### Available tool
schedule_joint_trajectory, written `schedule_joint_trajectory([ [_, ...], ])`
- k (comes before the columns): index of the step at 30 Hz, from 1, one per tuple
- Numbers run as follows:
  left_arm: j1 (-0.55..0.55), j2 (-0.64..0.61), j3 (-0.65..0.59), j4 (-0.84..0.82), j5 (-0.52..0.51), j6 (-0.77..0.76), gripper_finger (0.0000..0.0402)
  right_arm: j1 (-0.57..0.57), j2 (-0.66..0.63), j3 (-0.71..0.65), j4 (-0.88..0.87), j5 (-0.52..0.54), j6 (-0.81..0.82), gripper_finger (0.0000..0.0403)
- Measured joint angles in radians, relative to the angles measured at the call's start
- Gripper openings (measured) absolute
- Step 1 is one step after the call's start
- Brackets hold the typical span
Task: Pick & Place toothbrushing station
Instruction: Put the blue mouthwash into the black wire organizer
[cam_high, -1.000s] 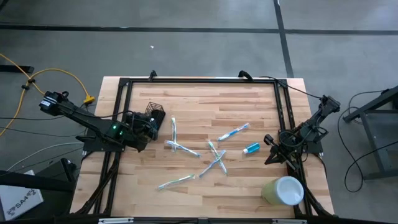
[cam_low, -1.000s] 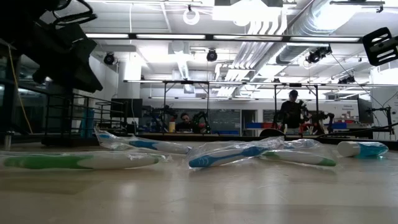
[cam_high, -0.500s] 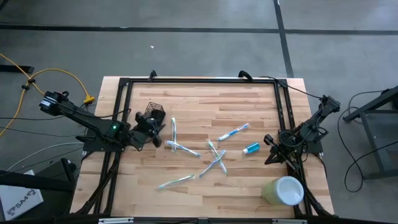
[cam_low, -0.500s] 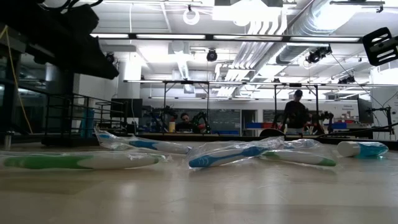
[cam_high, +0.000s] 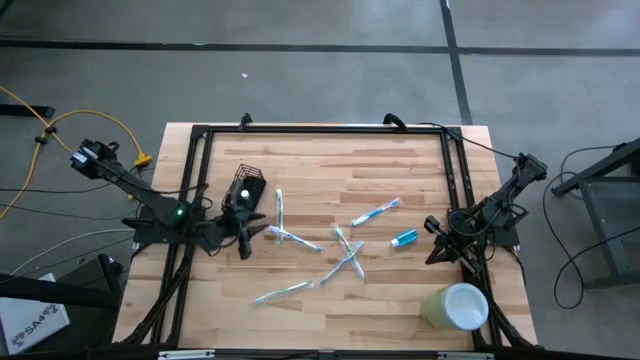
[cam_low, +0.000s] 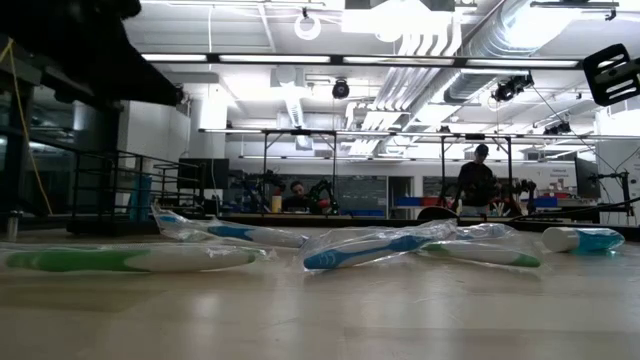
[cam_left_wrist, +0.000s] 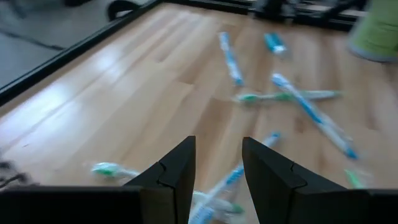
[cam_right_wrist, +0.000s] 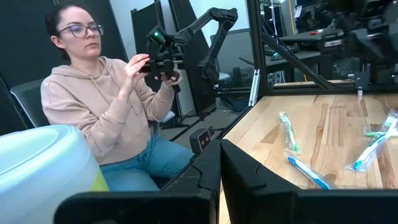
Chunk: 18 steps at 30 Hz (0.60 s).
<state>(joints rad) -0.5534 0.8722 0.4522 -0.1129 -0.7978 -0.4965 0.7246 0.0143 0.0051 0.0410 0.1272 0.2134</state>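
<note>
The small black wire-mesh holder (cam_high: 249, 186) stands upright on its base on the wooden table (cam_high: 320, 160), far left of centre. My left gripper (cam_high: 246, 240) hovers just on the near side of it, open and empty. In the left wrist view its fingers (cam_left_wrist: 217, 168) point across the table over the wrapped toothbrushes (cam_left_wrist: 298, 99). My right gripper (cam_high: 431, 240) waits at the table's right edge, shut and empty (cam_right_wrist: 221, 168).
Several wrapped toothbrushes (cam_high: 345, 250) lie scattered mid-table, with a small blue toothpaste tube (cam_high: 403, 238) to their right. A pale green cup with a white inside (cam_high: 455, 305) lies at the near right corner. A black frame (cam_high: 320, 128) edges the table. A seated person (cam_right_wrist: 106, 106) is beyond the table.
My left gripper has drawn back from the black mesh holder toward the table's near edge, risen and turned, with its fingers empty. The holder has stayed where it was.
</note>
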Motion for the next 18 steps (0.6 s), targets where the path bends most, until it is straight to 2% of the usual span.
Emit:
schedule_joint_trajectory([
  [18,-0.196,0.0,0.0,0.053,0.034,0.03,0.0127,0.0,0.0,0.0,0.0,0.0,0.0,0.0002],
])
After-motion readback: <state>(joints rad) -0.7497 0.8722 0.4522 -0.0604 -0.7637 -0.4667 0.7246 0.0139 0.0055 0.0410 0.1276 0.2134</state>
